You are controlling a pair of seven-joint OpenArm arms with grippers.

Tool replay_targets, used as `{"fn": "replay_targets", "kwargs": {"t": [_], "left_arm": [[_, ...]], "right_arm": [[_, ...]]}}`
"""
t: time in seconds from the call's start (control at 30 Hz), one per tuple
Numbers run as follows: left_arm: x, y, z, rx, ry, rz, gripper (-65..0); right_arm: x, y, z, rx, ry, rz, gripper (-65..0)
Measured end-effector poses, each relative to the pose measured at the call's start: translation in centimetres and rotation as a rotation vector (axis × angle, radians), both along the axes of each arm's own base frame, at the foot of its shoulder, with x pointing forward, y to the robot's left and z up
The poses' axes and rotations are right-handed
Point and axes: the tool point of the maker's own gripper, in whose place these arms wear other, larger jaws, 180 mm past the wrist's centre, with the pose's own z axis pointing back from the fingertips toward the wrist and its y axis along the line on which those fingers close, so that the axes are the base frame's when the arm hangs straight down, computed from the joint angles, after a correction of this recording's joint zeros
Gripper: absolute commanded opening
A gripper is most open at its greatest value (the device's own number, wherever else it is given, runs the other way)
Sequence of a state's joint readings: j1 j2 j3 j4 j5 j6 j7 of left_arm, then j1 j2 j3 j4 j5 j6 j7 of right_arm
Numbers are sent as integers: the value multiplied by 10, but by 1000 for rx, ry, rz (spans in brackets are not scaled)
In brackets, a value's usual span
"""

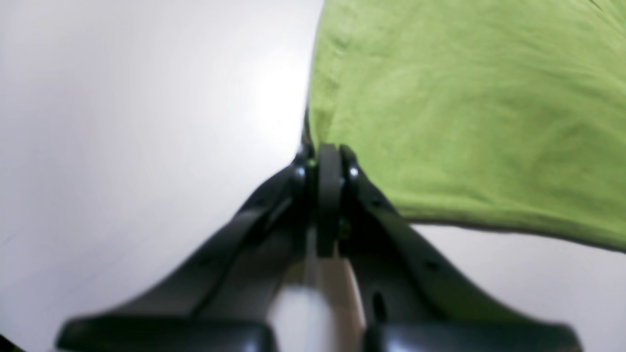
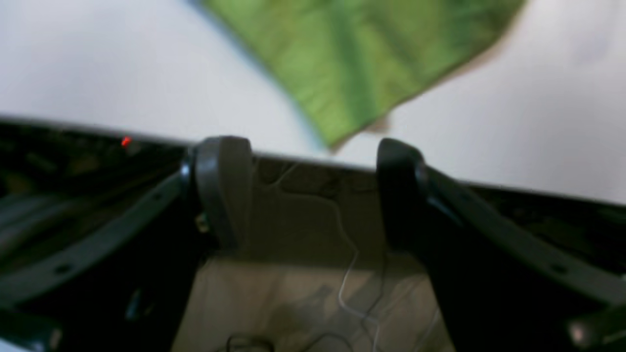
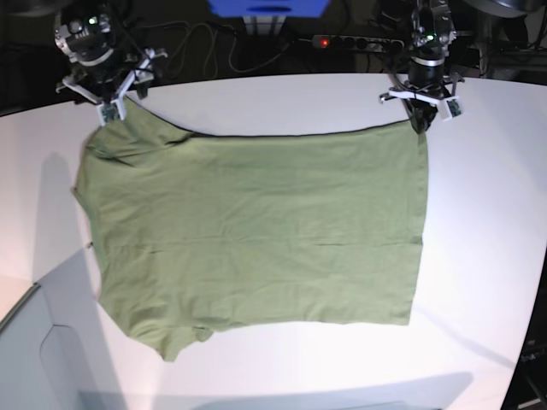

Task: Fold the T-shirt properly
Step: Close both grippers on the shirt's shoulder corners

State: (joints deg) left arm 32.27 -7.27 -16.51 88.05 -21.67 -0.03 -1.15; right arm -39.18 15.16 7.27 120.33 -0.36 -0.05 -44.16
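Note:
The olive-green T-shirt (image 3: 256, 231) lies spread flat on the white table (image 3: 479, 256), hem toward the right in the base view. My left gripper (image 1: 328, 161) is shut on the far hem corner of the T-shirt (image 1: 464, 107); in the base view the left gripper (image 3: 419, 126) is at the top right. My right gripper (image 2: 313, 190) stands open and holds nothing, with a sleeve tip of the T-shirt (image 2: 352, 58) just ahead of its fingers (image 2: 222, 186). In the base view the right gripper (image 3: 111, 107) hovers at the far left sleeve.
Behind the table's far edge runs a power strip (image 3: 355, 40) with a red light, next to dark cables (image 3: 214, 47) and a blue object (image 3: 269, 7). A grey panel (image 3: 34, 359) stands at the near left corner.

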Motion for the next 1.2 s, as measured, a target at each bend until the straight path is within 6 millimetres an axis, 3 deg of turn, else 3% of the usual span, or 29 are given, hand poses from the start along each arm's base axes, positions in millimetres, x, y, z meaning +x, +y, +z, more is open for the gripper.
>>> {"fn": "replay_targets", "kwargs": {"t": [0.3,0.47,0.67,0.77,0.97,1.2], "left_arm": [[-1,0,0,1,2,0,-650],[-2,0,0,-1,1,2,-650],[-1,-1,0,-1,1,0,-650],[-4,-1,-1,-2,4,-1,-650],[-5,-1,-1,-2,7,-1,-650],[-8,0,1,2,11,-2,-650]], "right_arm": [[19,-18,-25,-6,14,-60,-261],[14,-25,-46,-11,69,-80,-261],[22,-29,-53,-2,48,-91,-270],[23,-24,-54,11,44,-33,-344],[20,-12,-56,38,60,55,-650],[19,-13,-54,27,63,60,-648]]}}
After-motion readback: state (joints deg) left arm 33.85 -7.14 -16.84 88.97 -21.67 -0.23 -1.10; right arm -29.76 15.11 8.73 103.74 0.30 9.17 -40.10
